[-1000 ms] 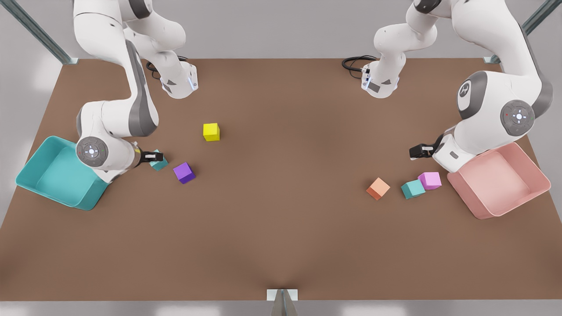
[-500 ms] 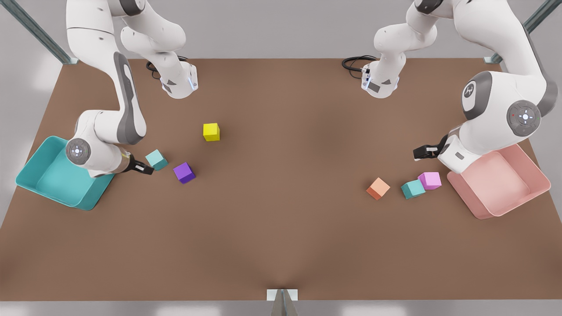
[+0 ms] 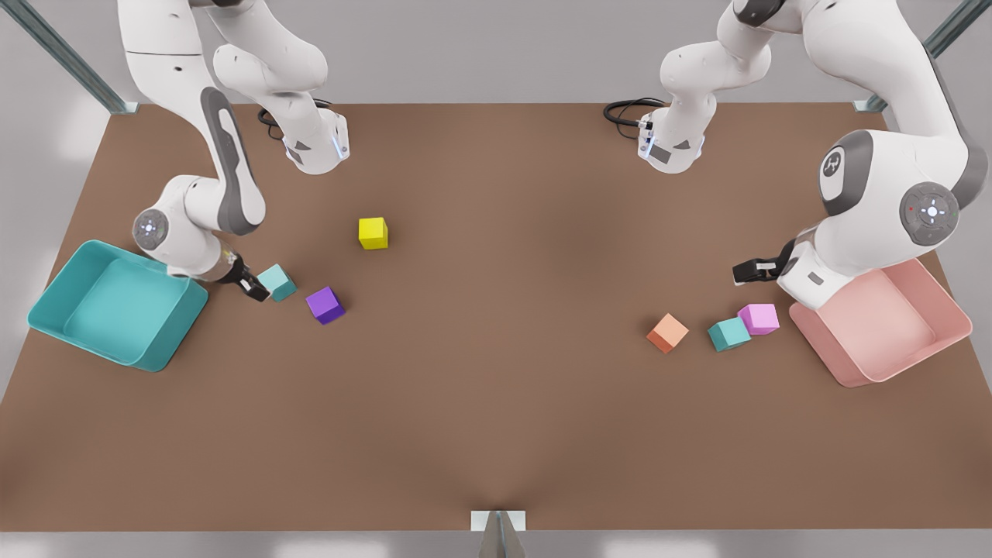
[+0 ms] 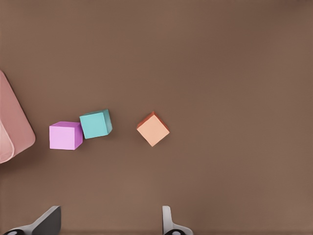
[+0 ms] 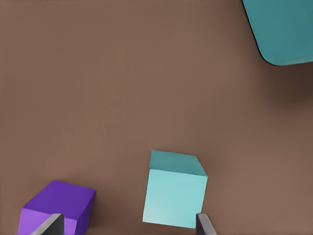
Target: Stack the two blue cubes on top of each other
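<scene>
One blue cube lies near the teal bin, on the front view's left. My right gripper hangs open close beside it, on the bin side. In the right wrist view that cube sits ahead of the right gripper, nearer one fingertip. The other blue cube rests on the front view's right, touching a pink cube. My left gripper hovers open behind the pair. The left wrist view shows this cube well ahead of the left gripper.
A purple cube lies just right of the first blue cube. A yellow cube sits farther back. An orange cube lies left of the second blue cube. The teal bin and a pink bin stand at the table's sides.
My right gripper has drawn back from over the blue cube toward the teal bin and now hangs beside it. The left gripper drifted slightly toward the pink bin. No cube moved.
</scene>
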`<state>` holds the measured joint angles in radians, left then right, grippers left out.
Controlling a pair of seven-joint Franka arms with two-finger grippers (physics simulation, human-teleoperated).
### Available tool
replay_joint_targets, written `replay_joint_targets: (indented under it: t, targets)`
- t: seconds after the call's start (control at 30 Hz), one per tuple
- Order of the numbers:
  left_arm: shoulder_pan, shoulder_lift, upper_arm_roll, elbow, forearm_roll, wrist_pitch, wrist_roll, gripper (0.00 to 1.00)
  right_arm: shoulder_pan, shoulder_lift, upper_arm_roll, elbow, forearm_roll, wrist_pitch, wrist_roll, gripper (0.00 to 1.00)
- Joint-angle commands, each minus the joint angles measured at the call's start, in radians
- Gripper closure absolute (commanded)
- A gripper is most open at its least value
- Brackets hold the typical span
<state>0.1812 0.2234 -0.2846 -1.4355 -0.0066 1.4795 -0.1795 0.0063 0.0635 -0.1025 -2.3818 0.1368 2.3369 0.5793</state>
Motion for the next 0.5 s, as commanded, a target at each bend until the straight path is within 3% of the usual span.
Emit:
replay_joint_targets:
  t: [0.0,0.47]
  targets:
    - [0.000,0.002,-0.001,0.000,0.000,-0.002,-0.003,0.00,0.003,-0.002,0.000,-0.025,0.007,0.104,0.137,0.00]
    - [-0.006,0.017,-0.004,-0.008,0.000,-0.025,-0.002,0.00,-0.015,0.064,0.000,-0.086,0.027,0.091,0.108,0.00]
